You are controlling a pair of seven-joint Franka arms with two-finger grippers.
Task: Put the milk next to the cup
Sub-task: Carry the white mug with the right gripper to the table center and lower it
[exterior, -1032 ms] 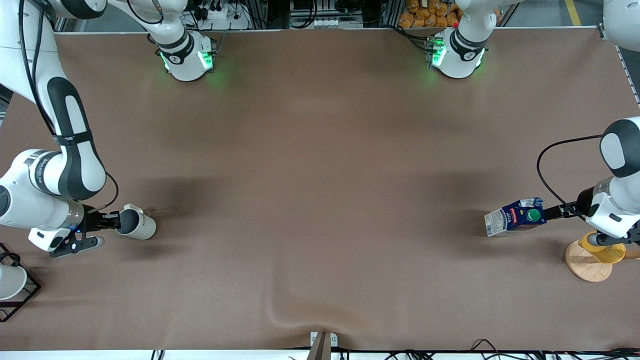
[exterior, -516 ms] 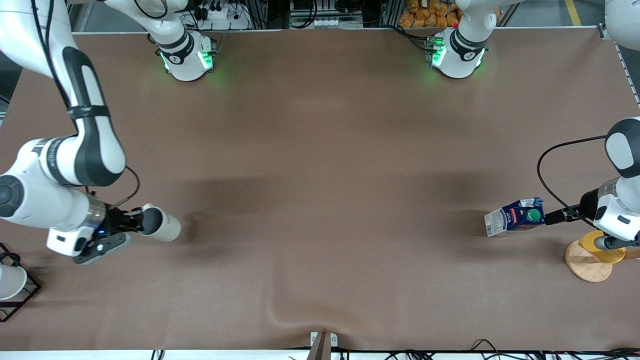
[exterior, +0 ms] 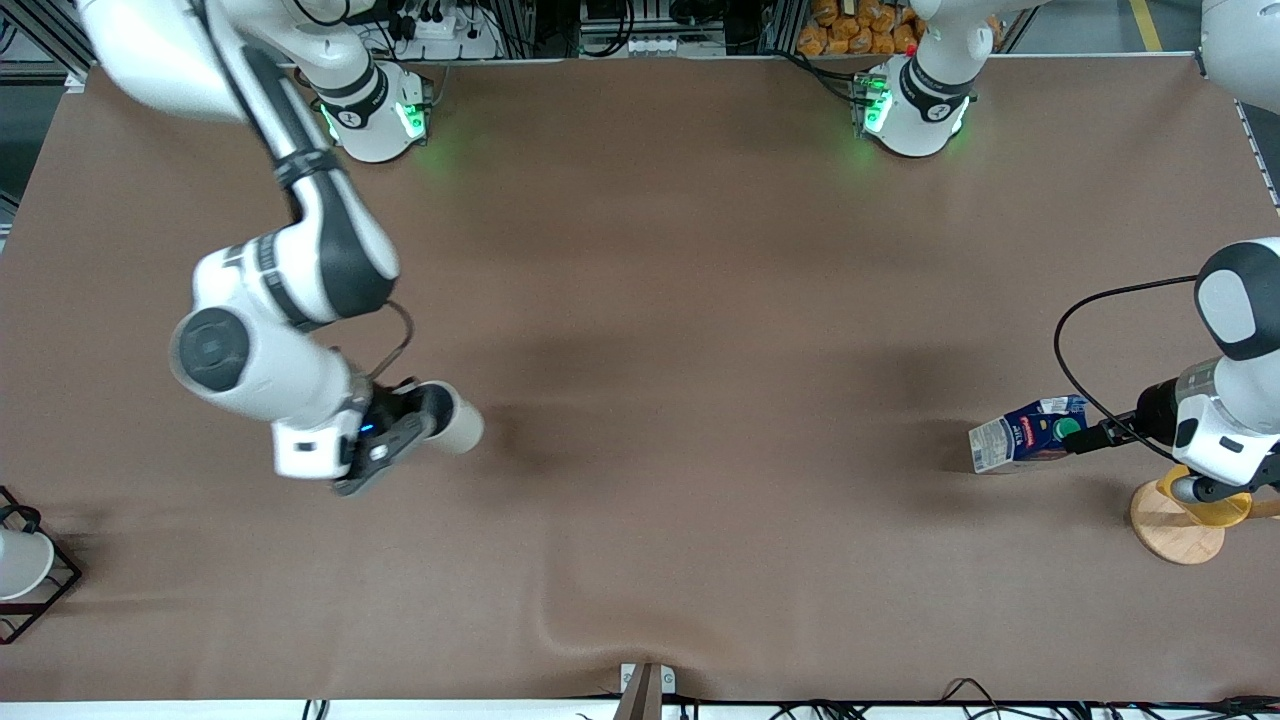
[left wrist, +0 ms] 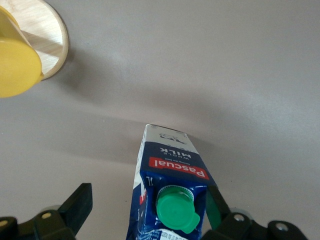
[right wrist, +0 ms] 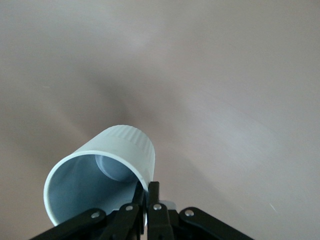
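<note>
The milk (exterior: 1027, 434) stands on the tabletop (exterior: 680, 300) toward the left arm's end, and everything else is placed from it. Just beside it, at the very end of the tabletop and a little nearer the front camera, a yellow cup (exterior: 1212, 500) sits on a wooden disc (exterior: 1172, 530). The left hand (left wrist: 145, 220) straddles the milk's capped top, one finger on each side. Well apart from the milk, toward the right arm's end, the cup (exterior: 452, 424) hangs tilted over the tabletop, its rim pinched in the right hand (exterior: 405, 428). Farthest from the milk, at the right arm's end and nearer the front camera, a white cup (exterior: 20, 560) rests in a wire rack (exterior: 45, 590).
</note>
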